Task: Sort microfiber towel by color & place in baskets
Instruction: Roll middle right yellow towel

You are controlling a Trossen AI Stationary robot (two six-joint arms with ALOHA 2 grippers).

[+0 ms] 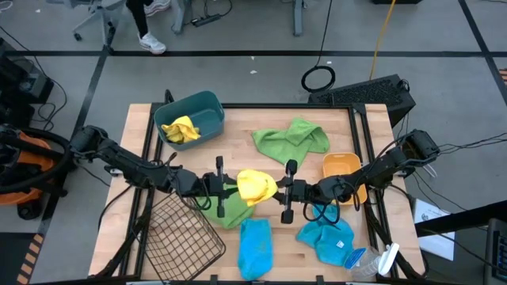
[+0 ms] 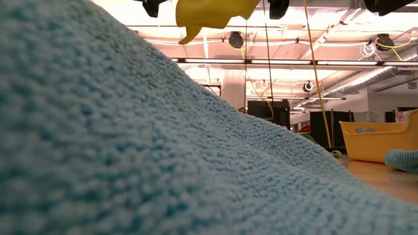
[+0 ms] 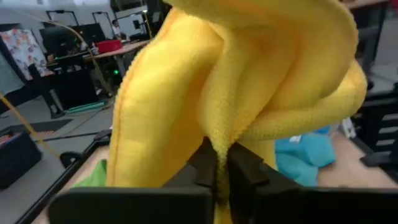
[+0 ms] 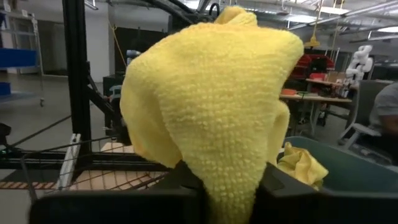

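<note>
Above the table's middle, both hands point(image 1: 238, 190) point(image 1: 279, 192) pinch one yellow towel point(image 1: 256, 185).

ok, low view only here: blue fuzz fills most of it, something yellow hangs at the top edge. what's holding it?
Observer: Both arms. The high view shows the yellow towel mid-table between the left gripper and the right gripper.
Operator: left actually pinching?
Observer: Yes, the left wrist view shows it closed on a fold of the cloth.
Operator: other yellow one?
Observer: The second yellow towel lies in the teal bin, top left in the high view.
</note>
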